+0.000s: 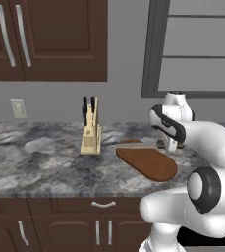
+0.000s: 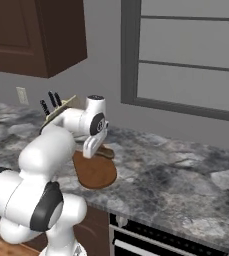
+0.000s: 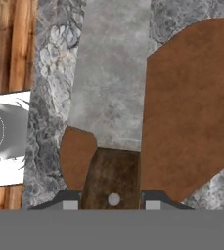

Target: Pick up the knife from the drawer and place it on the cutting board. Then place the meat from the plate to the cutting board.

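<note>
Two dark fingers of the gripper are clamping the knife by its brown handle, its blade lying across the cutting board.

The light is even and soft in all three views, with no clear source. The countertop is moderately bright, and the upper cabinets stay dark. Shadows are very weak; the knife block throws almost none. A gentle shine lies on the white arm, without hard glare. The base views are a little soft and coarse. In the hand view, the blade just ahead of the jaws looks blurred and grainy, and the cutting board beside it has smeared texture. No bending shows at the edges.
</note>
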